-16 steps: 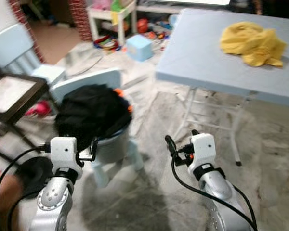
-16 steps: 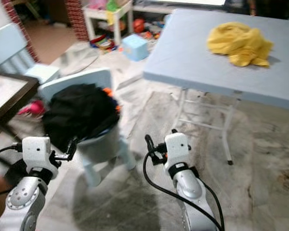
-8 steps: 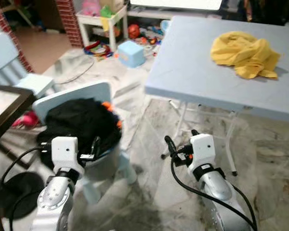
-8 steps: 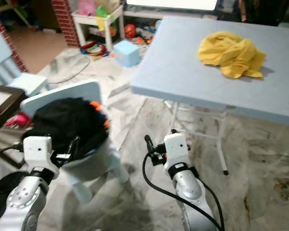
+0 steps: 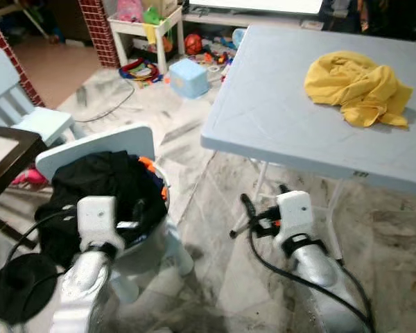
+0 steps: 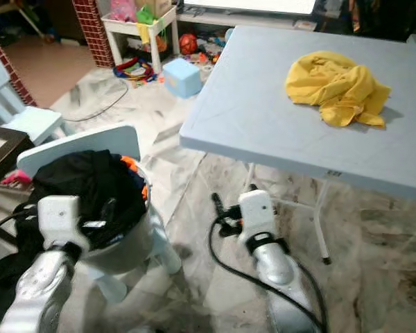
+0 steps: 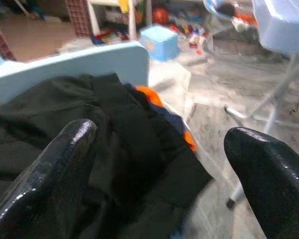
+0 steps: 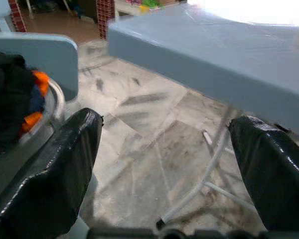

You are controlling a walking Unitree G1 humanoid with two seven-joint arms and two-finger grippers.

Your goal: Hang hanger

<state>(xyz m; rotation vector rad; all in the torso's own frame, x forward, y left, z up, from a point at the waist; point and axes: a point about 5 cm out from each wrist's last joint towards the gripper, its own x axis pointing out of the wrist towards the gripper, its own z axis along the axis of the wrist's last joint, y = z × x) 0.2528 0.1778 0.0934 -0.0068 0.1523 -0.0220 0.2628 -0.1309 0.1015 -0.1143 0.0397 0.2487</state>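
A heap of black clothes (image 5: 100,187) with orange and blue pieces fills a grey basket (image 5: 151,239) on a small light-blue chair (image 5: 90,146). My left gripper (image 5: 136,208) hovers open just in front of the heap, and in the left wrist view its fingers (image 7: 65,164) stand wide apart with nothing between them. My right gripper (image 5: 263,199) is open over the floor, below the front edge of the light-blue folding table (image 5: 277,111). A crumpled yellow cloth (image 5: 357,76) lies on the far right of the table top.
The table's white legs (image 5: 333,232) stand behind my right gripper. A second blue chair (image 5: 28,114) and a dark table corner (image 5: 0,156) are at the left. A blue box (image 5: 189,75), toys and a white shelf (image 5: 142,28) lie beyond. A black disc (image 5: 14,288) lies on the marble floor.
The whole picture has shifted, so the camera has moved: the table and the chair with the basket now lie nearer. Both arms keep the same pose, fingers apart.
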